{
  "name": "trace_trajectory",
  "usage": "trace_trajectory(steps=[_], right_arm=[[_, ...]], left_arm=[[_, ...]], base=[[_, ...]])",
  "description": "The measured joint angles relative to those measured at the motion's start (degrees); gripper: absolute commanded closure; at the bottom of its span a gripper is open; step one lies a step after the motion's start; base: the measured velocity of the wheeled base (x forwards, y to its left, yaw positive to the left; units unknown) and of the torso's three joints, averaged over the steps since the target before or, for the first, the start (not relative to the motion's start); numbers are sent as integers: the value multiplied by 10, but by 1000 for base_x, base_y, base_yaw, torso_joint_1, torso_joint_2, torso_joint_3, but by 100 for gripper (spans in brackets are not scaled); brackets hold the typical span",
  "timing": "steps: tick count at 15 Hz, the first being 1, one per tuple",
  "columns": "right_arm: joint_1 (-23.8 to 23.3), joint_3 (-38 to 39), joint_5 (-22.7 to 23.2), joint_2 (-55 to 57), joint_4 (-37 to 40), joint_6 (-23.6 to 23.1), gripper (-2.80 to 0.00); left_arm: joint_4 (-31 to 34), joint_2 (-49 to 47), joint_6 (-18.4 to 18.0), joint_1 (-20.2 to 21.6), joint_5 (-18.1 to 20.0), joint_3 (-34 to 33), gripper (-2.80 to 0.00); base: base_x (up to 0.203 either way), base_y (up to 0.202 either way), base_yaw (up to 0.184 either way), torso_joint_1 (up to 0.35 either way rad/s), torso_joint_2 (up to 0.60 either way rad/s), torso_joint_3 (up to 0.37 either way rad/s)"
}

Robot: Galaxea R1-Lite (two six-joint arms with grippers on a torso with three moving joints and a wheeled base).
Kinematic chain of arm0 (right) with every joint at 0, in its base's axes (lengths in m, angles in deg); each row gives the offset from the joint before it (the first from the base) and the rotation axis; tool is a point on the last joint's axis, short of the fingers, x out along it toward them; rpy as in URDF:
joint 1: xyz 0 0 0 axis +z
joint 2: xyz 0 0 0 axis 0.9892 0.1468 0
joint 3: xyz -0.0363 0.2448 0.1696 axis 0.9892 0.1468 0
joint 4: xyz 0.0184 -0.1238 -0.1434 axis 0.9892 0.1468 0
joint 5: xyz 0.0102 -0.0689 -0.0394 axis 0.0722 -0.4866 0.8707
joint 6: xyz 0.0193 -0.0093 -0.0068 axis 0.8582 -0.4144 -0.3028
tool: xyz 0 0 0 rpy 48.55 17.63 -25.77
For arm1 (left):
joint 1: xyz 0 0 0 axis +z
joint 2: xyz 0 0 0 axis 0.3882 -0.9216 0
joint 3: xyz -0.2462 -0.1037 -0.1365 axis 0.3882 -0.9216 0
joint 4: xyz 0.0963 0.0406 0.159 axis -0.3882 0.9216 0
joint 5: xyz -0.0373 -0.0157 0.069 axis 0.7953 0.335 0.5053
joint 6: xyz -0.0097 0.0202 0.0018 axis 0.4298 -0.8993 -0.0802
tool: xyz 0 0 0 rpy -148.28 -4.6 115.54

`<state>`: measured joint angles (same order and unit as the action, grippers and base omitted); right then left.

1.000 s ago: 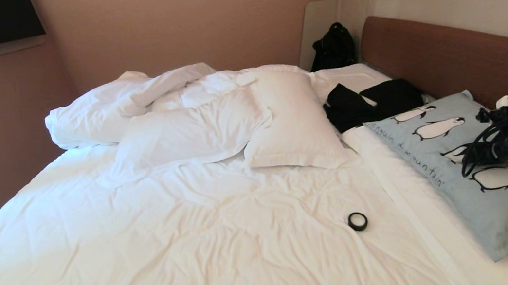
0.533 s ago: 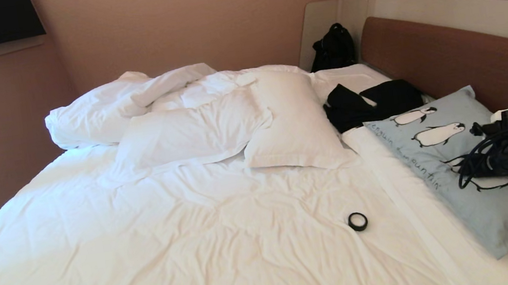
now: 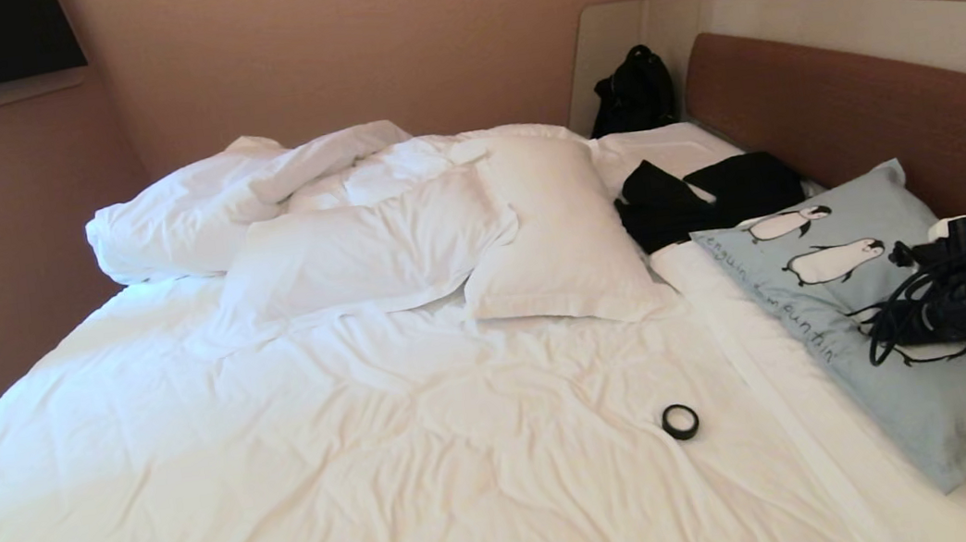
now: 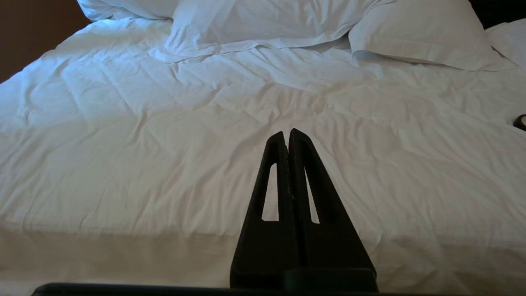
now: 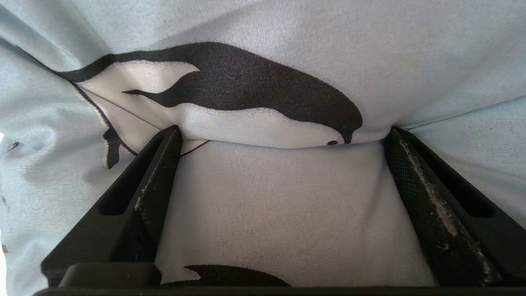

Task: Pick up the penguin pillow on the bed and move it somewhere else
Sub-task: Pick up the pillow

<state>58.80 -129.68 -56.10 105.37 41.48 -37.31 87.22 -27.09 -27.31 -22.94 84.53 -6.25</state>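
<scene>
Lying propped against the brown headboard at the right side of the bed: the penguin pillow, pale blue, tilted, its lower edge resting on the white sheet.

Pressing into the pillow's middle: the right tool, reaching in from the right edge of the head view with a loop of black cable hanging beside it. Standing spread as wide as possible, both fingers sinking into the soft fabric, a fold of cloth with a printed penguin bulging up between them in the right wrist view. Gripping nothing yet; cloth only gathering between the open fingers.

Hanging idle over the near part of the bed: the left tool, fingers pressed together and empty.

Resting elsewhere on the bed: plain white pillows, a rumpled duvet, dark clothing just beside the penguin pillow's far corner, a small black ring on the sheet nearer the middle.

Doing this step well, as a judgement: pushing slightly deeper so a thick fold fills the gap, then closing firmly on fabric and stuffing together rather than on a thin pinch of cover. Lifting straight and slowly, watching for cloth slipping out. Keeping the cable loop away from the fingers. Steering wide of the dark clothing and the ring when carrying across.
</scene>
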Motion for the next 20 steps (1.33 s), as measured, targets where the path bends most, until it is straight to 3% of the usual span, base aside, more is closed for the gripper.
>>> trace_trajectory(steps=[2, 3, 4, 20], right_arm=[[0, 0, 0, 1, 0, 0, -280], [0, 1, 0, 1, 0, 0, -190], [0, 1, 0, 2, 0, -1, 0], [0, 7, 0, -19, -6, 3, 0]], left_arm=[[0, 0, 0, 0, 0, 0, 0], [0, 0, 0, 0, 0, 0, 0], [0, 0, 0, 0, 0, 0, 0], [0, 0, 0, 0, 0, 0, 0]], base=[[0, 0, 0, 0, 0, 0], [0, 0, 0, 0, 0, 0], [0, 0, 0, 0, 0, 0], [0, 0, 0, 0, 0, 0]])
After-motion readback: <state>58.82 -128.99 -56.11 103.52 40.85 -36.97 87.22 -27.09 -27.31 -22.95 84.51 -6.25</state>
